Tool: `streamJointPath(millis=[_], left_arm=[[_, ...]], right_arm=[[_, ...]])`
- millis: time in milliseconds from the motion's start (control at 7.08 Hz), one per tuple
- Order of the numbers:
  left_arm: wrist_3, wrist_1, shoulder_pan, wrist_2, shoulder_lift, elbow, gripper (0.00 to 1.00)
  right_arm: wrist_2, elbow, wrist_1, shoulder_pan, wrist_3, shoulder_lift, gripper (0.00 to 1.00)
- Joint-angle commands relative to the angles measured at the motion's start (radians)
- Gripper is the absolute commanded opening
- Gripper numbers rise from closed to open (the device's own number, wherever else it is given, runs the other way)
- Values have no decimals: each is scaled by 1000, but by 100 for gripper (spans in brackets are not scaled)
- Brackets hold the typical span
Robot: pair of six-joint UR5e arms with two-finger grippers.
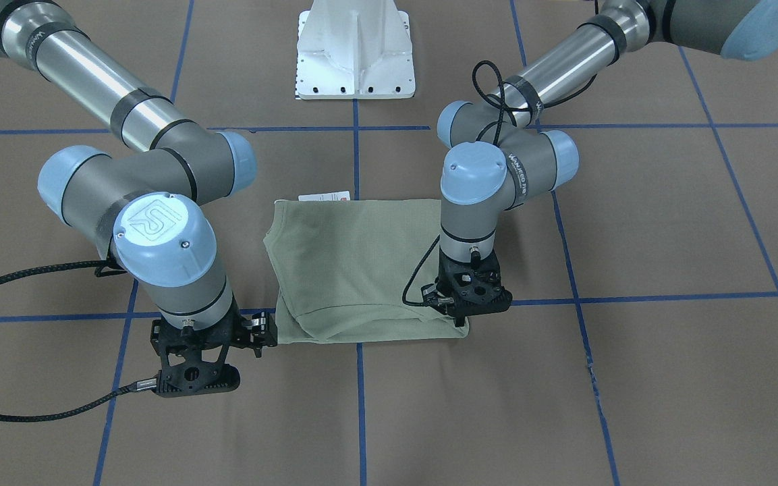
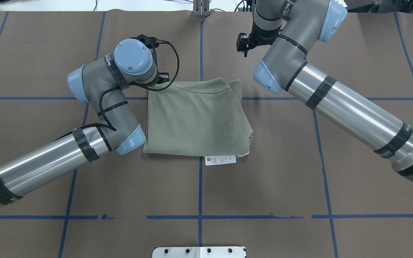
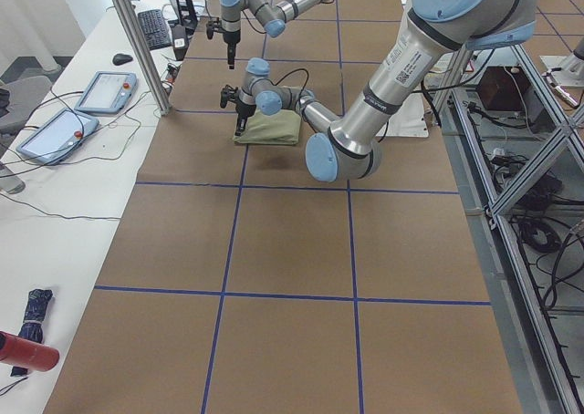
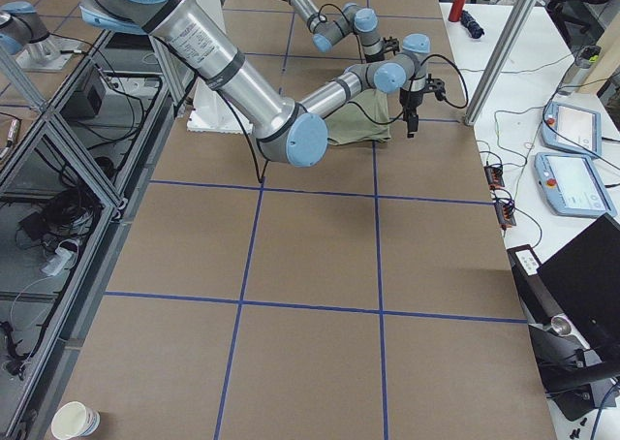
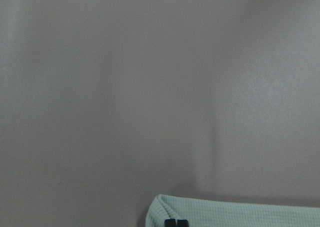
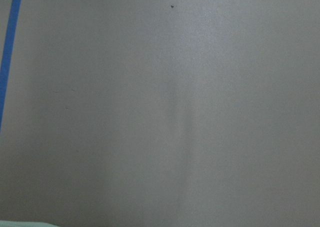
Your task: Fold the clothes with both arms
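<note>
the folded sage-green shirt (image 2: 195,118) is lying mid-table. the left gripper (image 1: 459,322), tips nearly closed, is seemingly pinching its far left corner. the right gripper (image 2: 244,48) is hanging clear beyond the far right corner, its opening impossible to tell.

One folded pale green shirt (image 2: 195,118) with one white tag (image 2: 220,160) on one brown-covered table (image 2: 299,179). Two robot arms, a left arm (image 2: 48,165) and a right arm (image 2: 353,111). Two black grippers, one per arm: the left gripper (image 1: 459,318) and the right gripper (image 4: 411,125). One white base (image 1: 355,54). On the side bench are two tablets, a near tablet (image 3: 50,131) and a far tablet (image 3: 108,90), plus one keyboard (image 3: 151,26), one mouse (image 3: 121,58) and one red cylinder (image 3: 27,350). One paper cup (image 4: 76,421).
</note>
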Motion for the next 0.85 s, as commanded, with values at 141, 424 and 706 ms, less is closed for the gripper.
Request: streamJointPath(millis=[141, 424, 706], left_arm=[[33, -5, -11, -2, 4, -1, 0], [50, -10, -36, -17, 4, -19, 100], [204, 17, -138, -179, 49, -114, 100]], right_arm=[[0, 0, 0, -1, -1, -3, 100], [8, 0, -2, 8, -4, -3, 100], [109, 0, -18, 82, -23, -11, 100]])
